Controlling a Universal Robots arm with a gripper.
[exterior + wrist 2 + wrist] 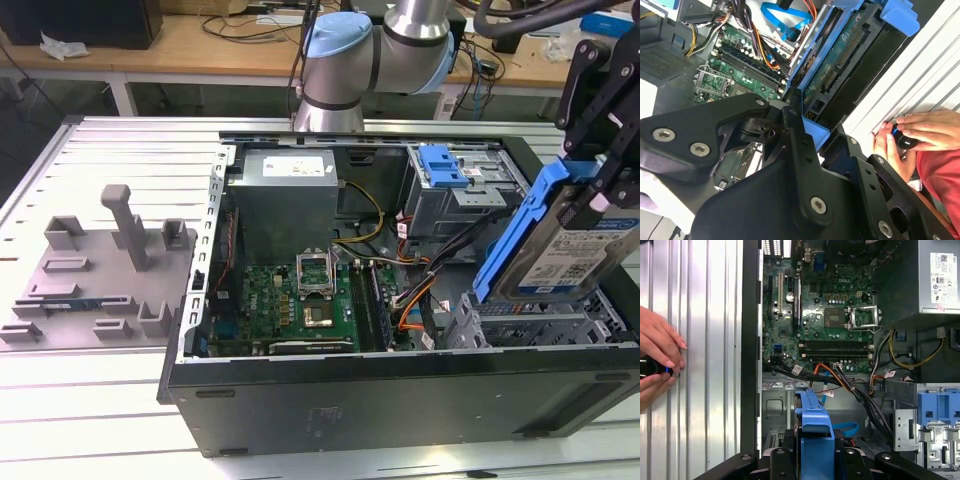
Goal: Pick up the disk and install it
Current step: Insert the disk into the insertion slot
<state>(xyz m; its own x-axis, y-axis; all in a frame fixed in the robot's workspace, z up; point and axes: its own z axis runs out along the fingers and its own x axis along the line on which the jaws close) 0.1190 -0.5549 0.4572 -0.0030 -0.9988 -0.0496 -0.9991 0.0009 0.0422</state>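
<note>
Slotted table bears an open case. The gripper is clamped on the disk, held tilted over the drive cage, exterior view's right.

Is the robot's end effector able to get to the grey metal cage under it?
Probably yes. The end effector, shut on the disk, hangs right above the cage with nothing between them; the cables lie toward the exterior view's left.

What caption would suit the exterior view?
The gripper holds the disk tilted over the drive cage of an open computer case.
</note>
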